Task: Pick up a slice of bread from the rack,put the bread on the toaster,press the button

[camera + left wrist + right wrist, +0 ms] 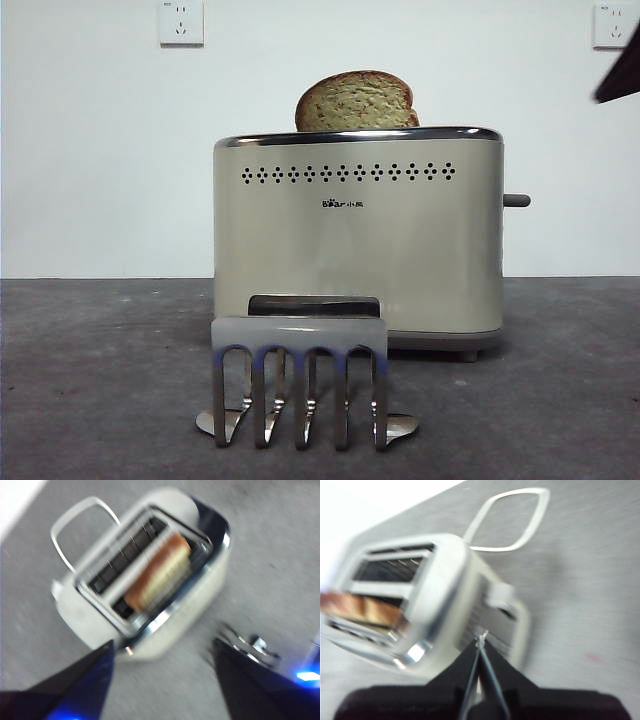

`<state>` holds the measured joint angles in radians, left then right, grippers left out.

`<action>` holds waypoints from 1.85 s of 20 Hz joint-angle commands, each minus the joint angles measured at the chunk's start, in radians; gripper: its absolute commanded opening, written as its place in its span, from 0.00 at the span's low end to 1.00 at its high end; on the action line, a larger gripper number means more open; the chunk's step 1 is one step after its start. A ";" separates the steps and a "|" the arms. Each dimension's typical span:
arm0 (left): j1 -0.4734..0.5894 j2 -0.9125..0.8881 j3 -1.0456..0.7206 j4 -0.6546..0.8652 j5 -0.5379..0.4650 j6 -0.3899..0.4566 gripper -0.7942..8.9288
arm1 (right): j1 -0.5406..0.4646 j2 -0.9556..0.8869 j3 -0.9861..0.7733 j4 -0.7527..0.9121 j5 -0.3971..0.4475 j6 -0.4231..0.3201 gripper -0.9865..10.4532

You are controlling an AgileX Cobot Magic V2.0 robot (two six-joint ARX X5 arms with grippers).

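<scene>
The slice of bread (356, 102) stands in a slot of the cream toaster (358, 240), its domed top showing above the chrome rim. The left wrist view shows it in the slot too (159, 572). The metal rack (300, 385) stands empty in front of the toaster. The dark button (516, 200) sticks out of the toaster's right side. My left gripper (164, 644) is open and empty, high above the toaster. My right gripper (481, 639) is shut and empty, above the toaster's narrow side near the button (500, 595). A black tip (618, 75) shows at the front view's top right.
Two white wall sockets (181, 22) sit on the wall behind. A white wire frame (510, 520) lies on the grey table (100, 380) behind the toaster. The rack also shows in the left wrist view (250, 647).
</scene>
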<state>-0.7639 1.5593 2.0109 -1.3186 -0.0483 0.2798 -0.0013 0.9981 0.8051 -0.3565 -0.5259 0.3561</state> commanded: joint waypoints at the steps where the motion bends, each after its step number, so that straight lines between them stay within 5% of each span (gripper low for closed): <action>1: 0.013 -0.013 -0.001 0.000 0.005 -0.097 0.08 | -0.001 0.099 0.011 0.119 -0.094 0.122 0.08; 7: 0.021 -0.034 -0.001 -0.002 0.005 -0.220 0.08 | -0.018 0.363 0.045 0.377 -0.219 0.298 0.08; 19: 0.017 -0.146 -0.003 -0.002 0.011 -0.227 0.08 | -0.019 0.531 0.171 0.210 -0.245 0.220 0.08; 25: 0.017 -0.194 -0.009 -0.002 0.132 -0.254 0.08 | -0.019 0.531 0.171 0.108 -0.164 0.140 0.08; 37: 0.016 -0.213 -0.009 -0.002 0.134 -0.272 0.08 | -0.017 0.541 0.171 0.094 -0.163 0.137 0.08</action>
<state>-0.7456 1.3479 2.0094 -1.3235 0.0826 0.0143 -0.0219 1.5230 0.9813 -0.2607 -0.6750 0.5041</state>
